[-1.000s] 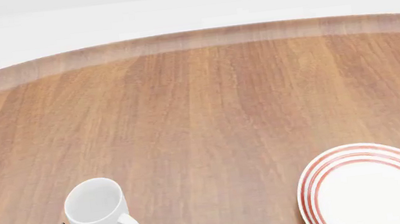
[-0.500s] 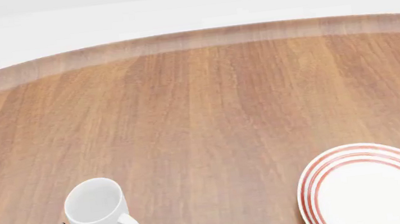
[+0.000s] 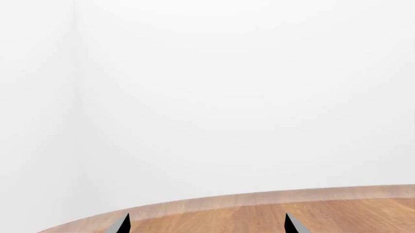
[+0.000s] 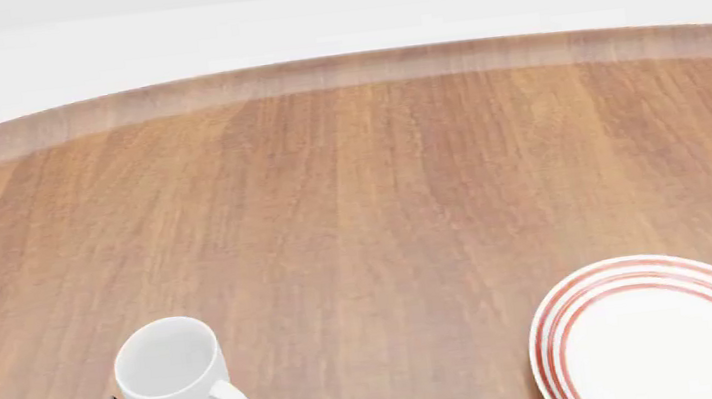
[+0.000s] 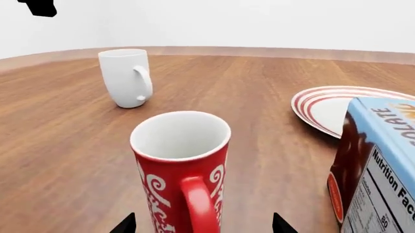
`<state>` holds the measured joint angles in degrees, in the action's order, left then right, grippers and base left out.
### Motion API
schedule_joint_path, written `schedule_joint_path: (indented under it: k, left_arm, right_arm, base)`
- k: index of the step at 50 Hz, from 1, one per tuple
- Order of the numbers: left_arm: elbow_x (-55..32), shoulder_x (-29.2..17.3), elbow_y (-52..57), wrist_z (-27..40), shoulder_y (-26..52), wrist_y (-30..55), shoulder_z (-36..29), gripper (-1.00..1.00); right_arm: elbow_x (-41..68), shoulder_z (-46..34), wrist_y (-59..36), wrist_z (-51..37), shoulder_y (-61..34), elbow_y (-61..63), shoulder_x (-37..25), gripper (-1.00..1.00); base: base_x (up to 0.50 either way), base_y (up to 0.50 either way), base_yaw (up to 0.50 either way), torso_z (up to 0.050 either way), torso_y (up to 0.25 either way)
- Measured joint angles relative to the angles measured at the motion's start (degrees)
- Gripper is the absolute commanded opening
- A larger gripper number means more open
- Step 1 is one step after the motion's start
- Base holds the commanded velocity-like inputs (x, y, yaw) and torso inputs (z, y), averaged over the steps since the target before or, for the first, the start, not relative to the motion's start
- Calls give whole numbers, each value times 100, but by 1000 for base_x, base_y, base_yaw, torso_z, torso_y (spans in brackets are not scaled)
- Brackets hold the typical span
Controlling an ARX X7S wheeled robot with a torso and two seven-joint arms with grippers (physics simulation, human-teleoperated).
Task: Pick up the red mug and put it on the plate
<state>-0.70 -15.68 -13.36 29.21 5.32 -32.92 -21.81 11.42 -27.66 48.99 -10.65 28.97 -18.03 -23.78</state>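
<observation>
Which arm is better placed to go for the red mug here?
The right, most likely. Its wrist view shows the red mug upright straight ahead, between the open tips of the right hand. The left hand faces the table edge and wall, beside the white mug.

Bright even light, sharp renders, faint soft shadows, no glare
</observation>
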Motion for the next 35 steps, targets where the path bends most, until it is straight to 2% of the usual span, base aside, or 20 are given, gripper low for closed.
schedule_joint_path:
  k: [26, 27, 35]
  left_arm:
    - [-12, -25, -6, 39, 12, -14, -41, 100]
    - [-12, -26, -7, 41, 13, -15, -43, 100]
    - [-13, -33, -11, 54, 17, -23, -55, 100]
  right_arm:
    - [60, -47, 54, 49, -91, -195, 67, 100]
    - [62, -47, 57, 49, -94, -202, 69, -100]
    - [66, -36, 65, 34, -113, -246, 84, -100]
  base:
    - [0, 0, 0, 0, 0]
    - [0, 0, 0, 0, 0]
    - [0, 0, 0, 0, 0]
